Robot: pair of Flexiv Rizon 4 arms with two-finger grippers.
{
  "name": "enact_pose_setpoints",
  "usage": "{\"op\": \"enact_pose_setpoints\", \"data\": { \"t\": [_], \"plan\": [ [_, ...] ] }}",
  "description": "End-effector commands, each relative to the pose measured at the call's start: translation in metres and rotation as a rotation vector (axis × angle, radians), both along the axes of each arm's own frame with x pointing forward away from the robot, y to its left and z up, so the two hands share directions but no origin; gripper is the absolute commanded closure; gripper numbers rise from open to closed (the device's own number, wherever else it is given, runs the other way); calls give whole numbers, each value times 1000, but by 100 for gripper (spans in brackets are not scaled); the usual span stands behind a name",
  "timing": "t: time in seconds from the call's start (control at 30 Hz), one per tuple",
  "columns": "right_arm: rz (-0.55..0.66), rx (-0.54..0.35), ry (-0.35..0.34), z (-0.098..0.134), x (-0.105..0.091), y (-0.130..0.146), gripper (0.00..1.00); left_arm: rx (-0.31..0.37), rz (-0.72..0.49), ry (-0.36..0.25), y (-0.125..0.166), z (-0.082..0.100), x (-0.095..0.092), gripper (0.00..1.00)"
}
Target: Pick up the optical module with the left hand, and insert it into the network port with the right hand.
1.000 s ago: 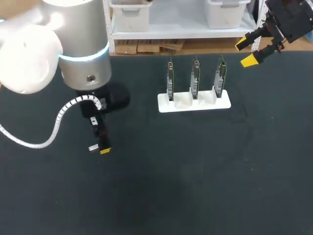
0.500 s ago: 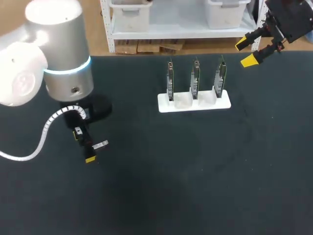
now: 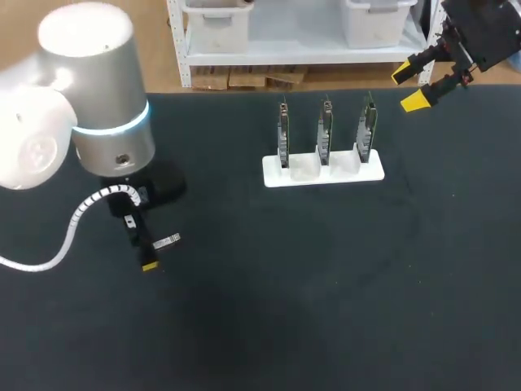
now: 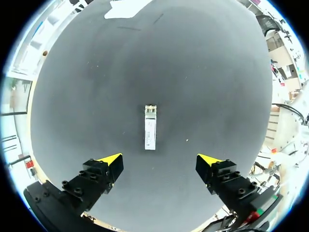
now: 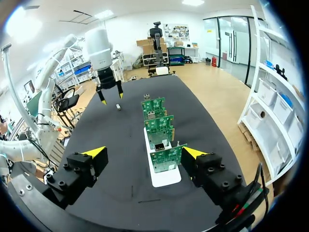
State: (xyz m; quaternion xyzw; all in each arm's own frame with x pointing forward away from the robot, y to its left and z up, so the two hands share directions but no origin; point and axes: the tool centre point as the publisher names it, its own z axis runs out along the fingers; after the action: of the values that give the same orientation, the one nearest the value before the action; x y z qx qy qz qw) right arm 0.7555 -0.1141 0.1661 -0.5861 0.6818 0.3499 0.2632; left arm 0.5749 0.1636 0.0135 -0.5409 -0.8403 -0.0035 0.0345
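the left pincer (image 4: 159, 159) stands wide open above the table (image 3: 326, 309), gripping nothing and touching nothing. in its own wrist view the optical module (image 4: 150, 133) lies flat on the dark surface just ahead of the gap between the two yellow tips, lengthwise along the line of sight and apart from both fingers. the head view adds something the wrist view cannot: the left pincer (image 3: 140, 243) hangs over the table's left part, with the module (image 3: 167, 240) showing just beside its fingers.

the right pincer (image 3: 407, 87) is also spread wide and holds nothing, raised near the table's far right corner. from its wrist view, the right pincer (image 5: 144, 152) looks along a white holder (image 5: 161, 178) carrying three upright green circuit boards (image 5: 158, 123) in a row. beyond them the module (image 5: 118, 107) is a small pale speck under the left arm (image 5: 104, 53). the ports on the boards are too small to make out.
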Motion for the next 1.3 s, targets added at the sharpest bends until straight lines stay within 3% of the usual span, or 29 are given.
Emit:
{"op": "enact_pose_setpoints", "data": {
  "t": [0.03, 0.77, 1.3],
  "plan": [
    [-3, -1, -2, 0, -2, 0, 0, -2, -1, -8, -3, -4, 0, 0],
    [-3, -1, -2, 0, -2, 0, 0, -25, -8, -4, -13, -15, 19, 0],
    [-3, -1, -2, 0, -2, 0, 0, -33, 32, 8, -13, -22, 15, 0]
  ]
}}
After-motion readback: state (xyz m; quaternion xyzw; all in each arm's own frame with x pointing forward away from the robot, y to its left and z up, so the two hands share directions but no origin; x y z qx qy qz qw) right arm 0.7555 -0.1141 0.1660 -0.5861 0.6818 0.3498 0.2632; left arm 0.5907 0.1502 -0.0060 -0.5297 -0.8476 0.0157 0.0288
